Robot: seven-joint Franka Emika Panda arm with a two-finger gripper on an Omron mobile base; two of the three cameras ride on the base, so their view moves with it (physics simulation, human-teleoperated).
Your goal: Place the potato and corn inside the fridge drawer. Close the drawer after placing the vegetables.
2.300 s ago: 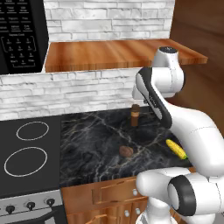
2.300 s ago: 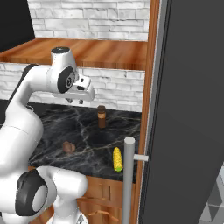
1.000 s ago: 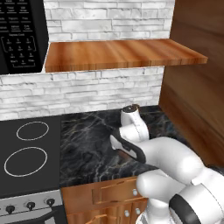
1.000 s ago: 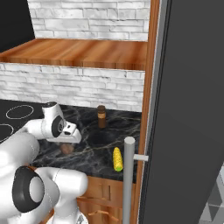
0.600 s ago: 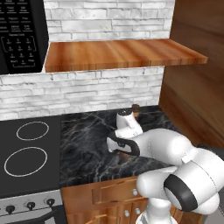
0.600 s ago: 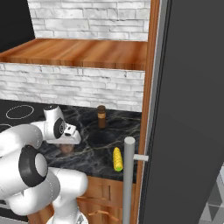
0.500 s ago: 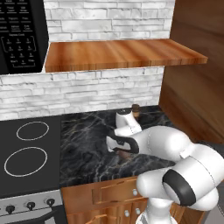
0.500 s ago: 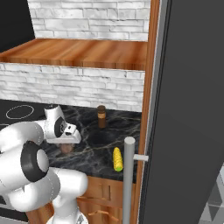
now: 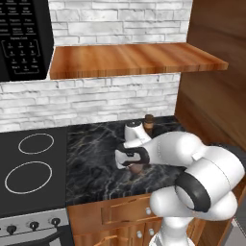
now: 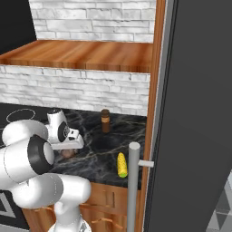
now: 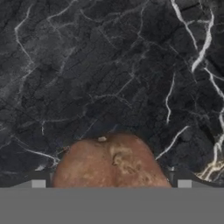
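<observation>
Gripper [image 9: 131,164] low over the black marble counter [image 9: 91,163], jaws spread full wide, nothing held yet. In the hand view the two finger tips stand one on each side of the potato [image 11: 111,161], which fills the gap between them and lies on the stone; whether the pads touch its skin cannot be told.

Left to right in the left base view: stovetop [image 9: 29,161] with two ring burners, then the counter, then the hand with the potato peeking out beneath it, then a brown shaker [image 9: 148,122] upright near the back wall. In the right base view the potato [image 10: 68,153] shows under the hand, shaker [image 10: 105,120] behind, corn [image 10: 122,164] lying well apart to the right near the counter's front edge, just beside the tall grey fridge handle [image 10: 133,181]. Fridge door looks open; the drawer is hidden behind it.

Step in hand, as judged: the grasp on the potato. To do it well, keep the tips low enough to catch the widest part of the lump, centred, and close evenly. The skin is rounded, so an off-centre pinch may squirt it sideways. Lift straight up, clear of the shaker.
</observation>
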